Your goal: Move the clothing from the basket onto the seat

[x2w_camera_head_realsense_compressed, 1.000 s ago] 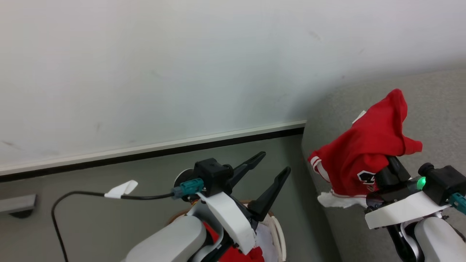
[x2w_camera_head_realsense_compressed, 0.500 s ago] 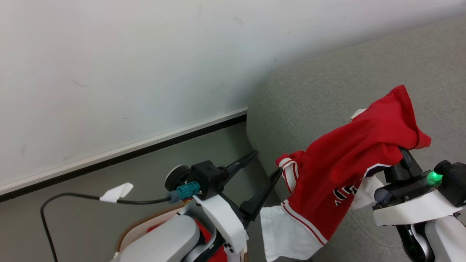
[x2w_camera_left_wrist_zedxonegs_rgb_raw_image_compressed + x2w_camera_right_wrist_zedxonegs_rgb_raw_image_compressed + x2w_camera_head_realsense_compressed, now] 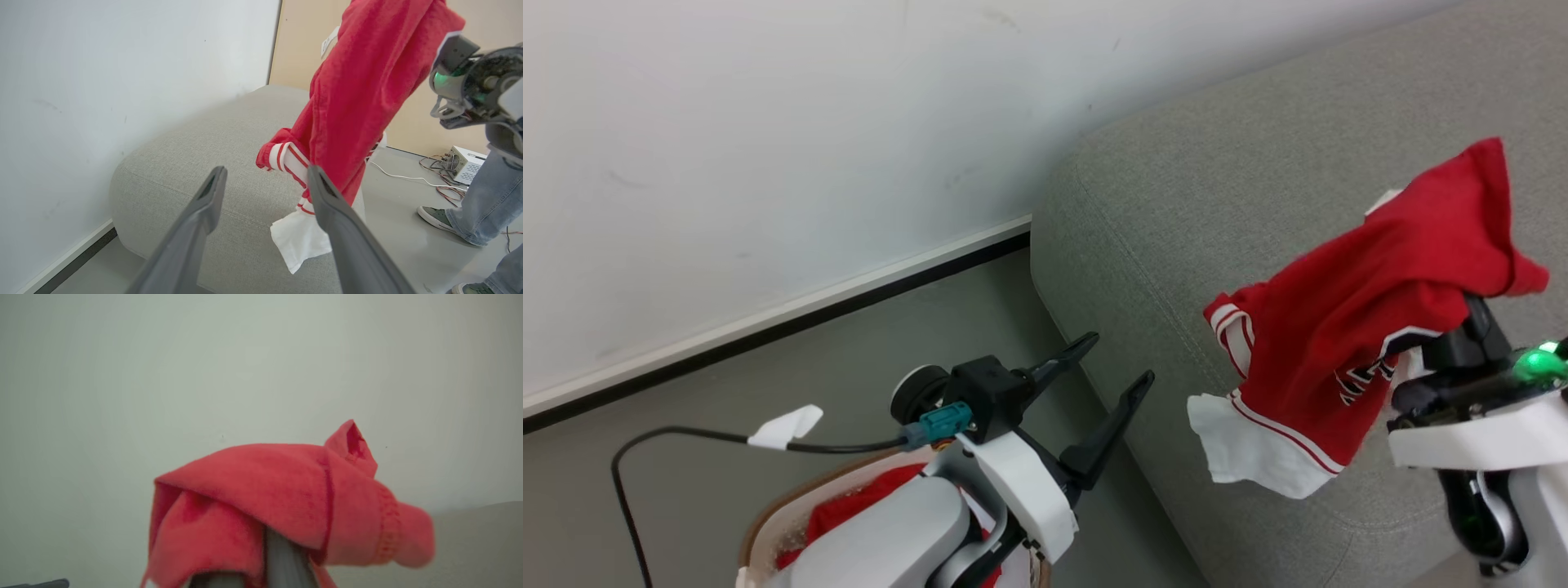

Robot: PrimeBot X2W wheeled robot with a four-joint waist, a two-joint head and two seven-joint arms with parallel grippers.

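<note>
Since the earlier frames the head view is swung further toward the seat [image 3: 1176, 245], so that more grey upholstery is seen. The striped red garment [image 3: 1372, 310], earlier seen close beside the left claw's fingers, is now seen well apart from them, over the cushion.

A pale wall [image 3: 768, 122] is seen behind, with a grey floor [image 3: 849, 351] below it. The seat is set against that wall, its rounded corner turned toward the robot. The striped red garment is draped over the right claw [image 3: 1470, 327], which is clenched on it beneath the folds, and is held in the air above the seat. A white cloth [image 3: 1241, 449] is hung below its striped hem. Whether that cloth touches the upholstery cannot be told.

The basket [image 3: 768, 523] is seen at the lower edge, on the floor beside the seat, partly hidden by the left forearm. A plain red garment [image 3: 849, 506] is seen inside it. The left claw [image 3: 1119, 359] is released, its fingers spread wide and nothing between them, and is pointed at the seat's corner.

In the left wrist view a person's jeans leg [image 3: 490, 196] and shoe [image 3: 435, 216] are seen on the floor beyond the seat.
</note>
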